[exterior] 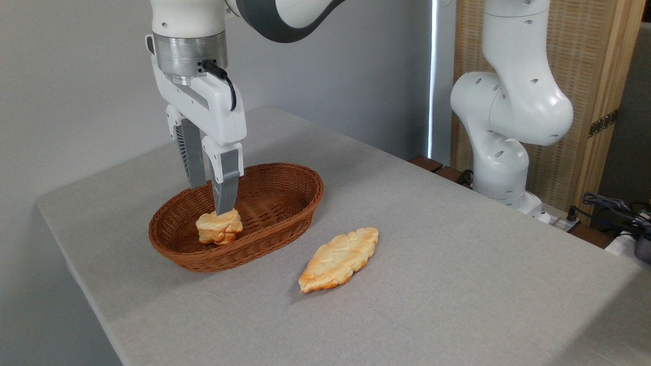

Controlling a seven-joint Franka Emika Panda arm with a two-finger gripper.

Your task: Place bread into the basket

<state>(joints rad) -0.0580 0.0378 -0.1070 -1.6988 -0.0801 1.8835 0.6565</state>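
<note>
With the small bread piece [219, 227] settled on the woven floor at the left end of the basket [285, 175] and the fingers already parted, lift clear without dragging the rim. Claw [217, 207] pointing straight down from the upper left of the frame, wrist vertical, fingers wide apart and holding nothing. Long braided loaf [339, 259] lying flat on the worktop [457, 284], lower centre, just right of the basket, not yet inside.

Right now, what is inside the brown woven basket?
A small golden bread piece lies in the reddish-brown wicker basket, with the grey-fingered gripper at its top. The piece hides the basket floor beneath.
</note>
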